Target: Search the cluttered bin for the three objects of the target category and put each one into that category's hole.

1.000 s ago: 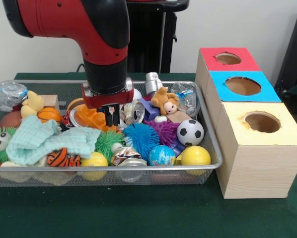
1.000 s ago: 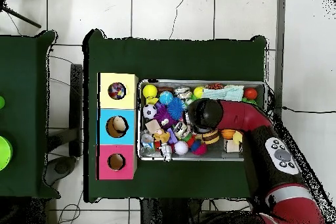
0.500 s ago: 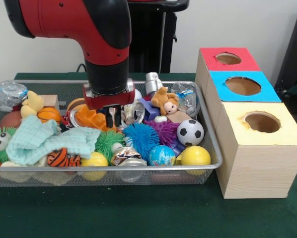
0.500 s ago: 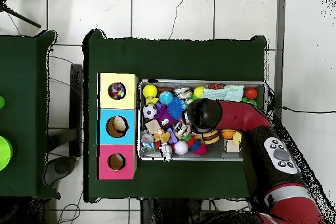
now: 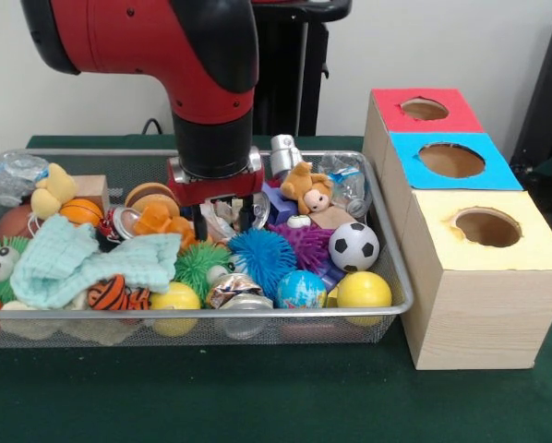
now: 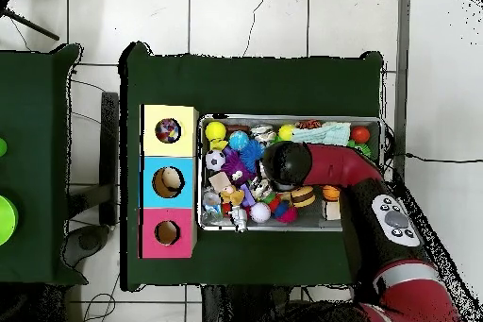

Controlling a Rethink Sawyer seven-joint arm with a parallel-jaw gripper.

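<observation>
- Arm comes down over the middle of the wire-mesh bin, wrist low among the clutter.
- Sorting boxes stand right of the bin: yellow box nearest, blue box in the middle, red box farthest. In the overhead view each hole shows something inside, so some sorting looks done; what those items are cannot be made out.
- Target category cannot be read from the pictures. Judged: the search is under way and the bin is still full.
- Left in the bin: pale green cloth at near left, blue spiky ball centre, soccer ball and yellow ball at near right.
- Gripper sits down at a crushed can; fingers in view, parted wide, but whether they are clamped on anything cannot be told.
</observation>
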